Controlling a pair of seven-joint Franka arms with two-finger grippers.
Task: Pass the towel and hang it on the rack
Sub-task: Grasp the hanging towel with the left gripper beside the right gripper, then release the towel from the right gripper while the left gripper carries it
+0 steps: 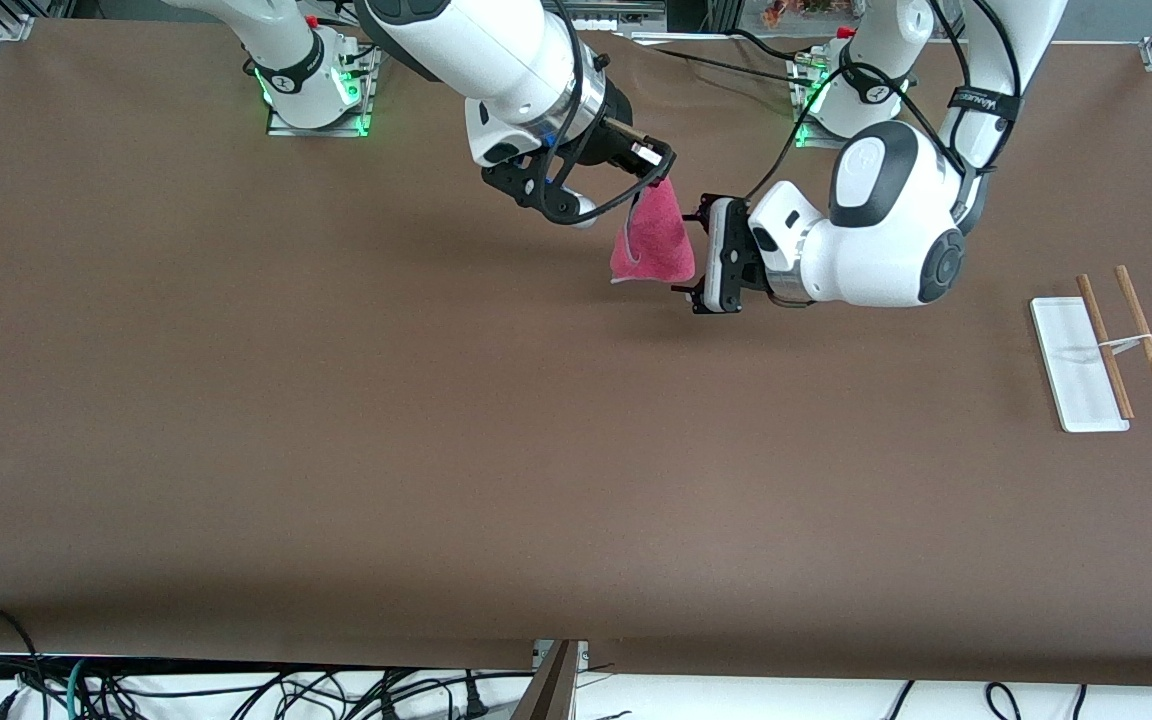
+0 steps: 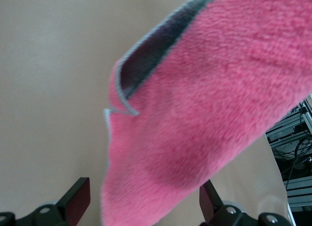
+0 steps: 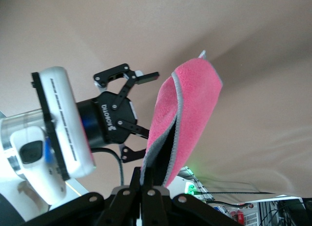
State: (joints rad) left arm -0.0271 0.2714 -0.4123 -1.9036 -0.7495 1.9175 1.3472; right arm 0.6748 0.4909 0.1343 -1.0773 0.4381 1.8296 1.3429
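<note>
Above the middle of the brown desk (image 1: 336,420), the right gripper (image 1: 648,165) pinches one corner of the pink-red terry towel (image 1: 652,243), its fingers clenched on the cloth so that the towel hangs free in the air in a loose fold. The right wrist view shows the fingers (image 3: 142,194) closed together on the towel (image 3: 187,113), whose grey stitched edge runs along the fold. The left gripper (image 1: 696,252), turned sideways, faces the hanging towel with its fingers spread wide. In the left wrist view the lower part of the towel (image 2: 204,118) hangs between the two dark fingertips (image 2: 78,196), and neither visibly presses on the cloth. The rack (image 1: 1101,345) stands well apart at the left arm's end of the desk, its white base flat on the surface and its two light-brown wooden rods bare.
</note>
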